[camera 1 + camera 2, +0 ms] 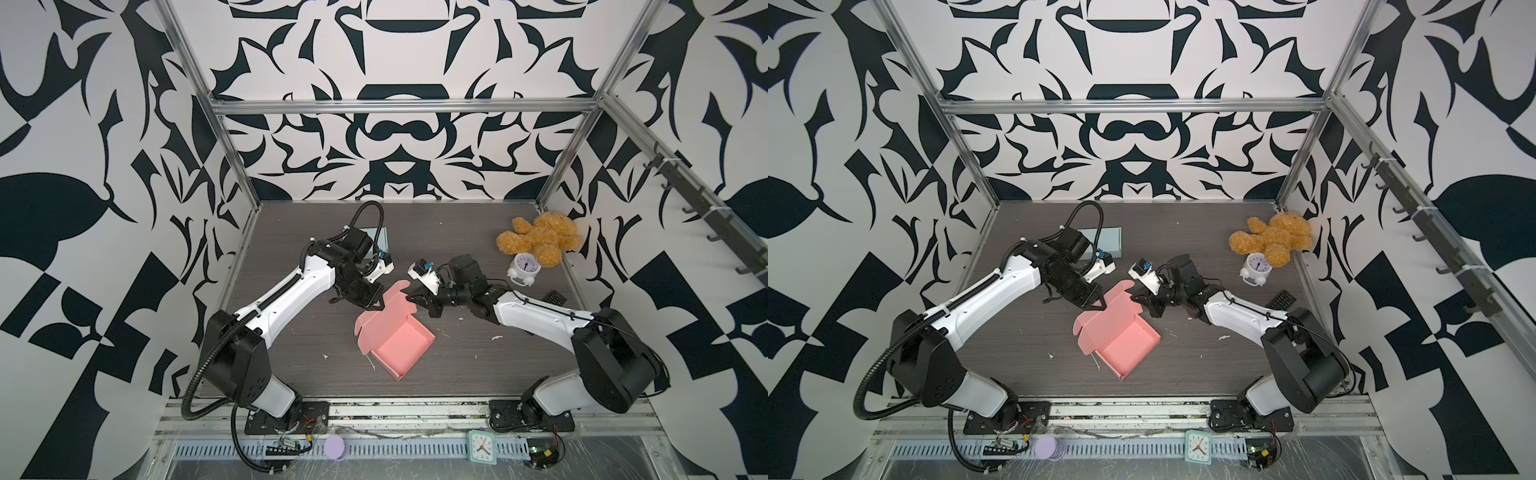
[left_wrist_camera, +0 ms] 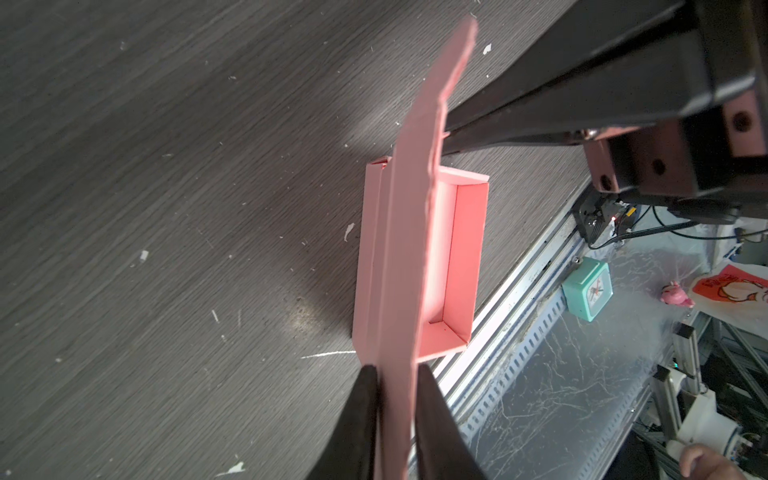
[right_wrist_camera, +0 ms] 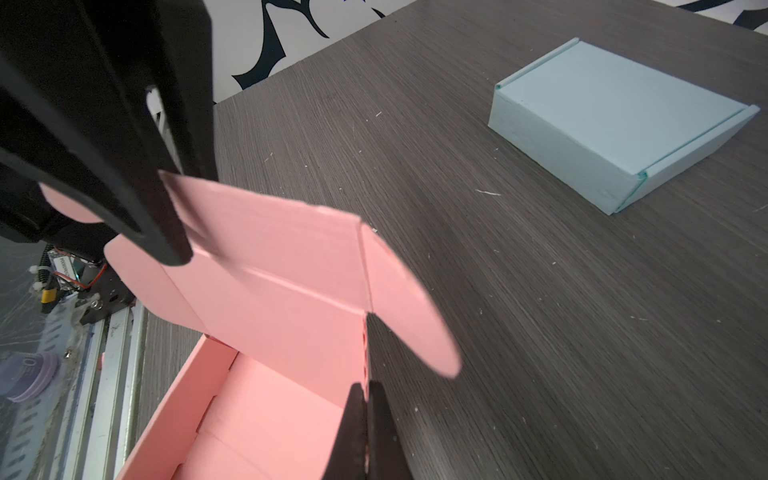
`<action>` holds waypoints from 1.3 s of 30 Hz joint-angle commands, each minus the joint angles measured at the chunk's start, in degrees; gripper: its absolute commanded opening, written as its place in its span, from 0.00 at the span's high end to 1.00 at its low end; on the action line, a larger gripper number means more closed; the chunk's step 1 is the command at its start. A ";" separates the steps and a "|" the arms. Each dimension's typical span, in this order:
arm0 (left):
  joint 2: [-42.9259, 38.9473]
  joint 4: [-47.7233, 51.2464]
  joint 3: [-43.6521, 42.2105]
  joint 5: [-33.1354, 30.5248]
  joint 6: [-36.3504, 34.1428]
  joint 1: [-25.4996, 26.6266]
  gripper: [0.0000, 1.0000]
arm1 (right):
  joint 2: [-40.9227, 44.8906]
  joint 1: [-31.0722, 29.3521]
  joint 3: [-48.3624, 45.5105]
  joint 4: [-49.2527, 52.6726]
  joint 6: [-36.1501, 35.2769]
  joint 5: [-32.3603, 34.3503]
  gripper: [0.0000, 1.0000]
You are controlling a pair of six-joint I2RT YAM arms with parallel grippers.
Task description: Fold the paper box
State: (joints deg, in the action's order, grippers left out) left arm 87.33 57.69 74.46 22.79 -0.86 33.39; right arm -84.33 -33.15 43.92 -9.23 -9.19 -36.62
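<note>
Pink paper box (image 1: 401,345) lies mid-way on the dark wood-grain worktop (image 1: 478,357), lid (image 1: 395,297) raised on its far side. Left jaws straddle the lid's top edge, slightly parted; right jaws are pinched shut on its right edge.

Open table (image 1: 299,332) beside pink box (image 1: 401,347), teddy (image 1: 540,239), clock (image 1: 524,270) crowding far-right corner

Teddy bear (image 1: 540,239), alarm clock (image 1: 524,268), blue box (image 3: 615,120)
</note>
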 commanded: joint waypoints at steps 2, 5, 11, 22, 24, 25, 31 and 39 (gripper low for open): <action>-3.61 -0.15 -1.14 -1.21 0.65 -0.28 0.67 | 2.34 -0.25 0.31 -0.69 0.09 2.01 0.99; -5.65 -4.50 -4.14 -0.51 2.88 -1.41 0.47 | 3.19 -0.32 -1.01 -1.24 0.83 3.49 1.00; -11.36 -15.02 -13.16 -0.11 8.05 -3.28 0.24 | 5.47 -0.31 -2.88 -2.96 2.44 8.32 1.00; -17.66 -24.44 -23.21 1.03 14.73 -5.79 0.16 | 9.07 -0.28 -5.11 -2.27 5.72 18.51 1.00; -17.56 -27.09 -24.53 1.56 15.92 -5.83 0.16 | 9.66 -0.30 -5.69 -2.02 6.61 18.86 1.00; -17.53 -28.85 -25.48 1.24 16.45 -5.81 0.16 | 10.02 -0.36 -6.07 -1.97 6.96 19.15 1.00; -16.88 -34.39 -28.31 2.33 18.62 -5.83 0.24 | 13.64 -0.52 -8.42 -1.02 8.77 23.81 1.00; -17.10 -35.76 -30.24 2.60 19.42 -5.80 0.44 | 15.46 -0.53 -9.99 -0.60 9.64 25.04 1.00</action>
State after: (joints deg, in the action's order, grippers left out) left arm 70.26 23.53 44.95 24.34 17.87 27.70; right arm -70.28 -33.47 34.09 -9.43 -0.49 -13.52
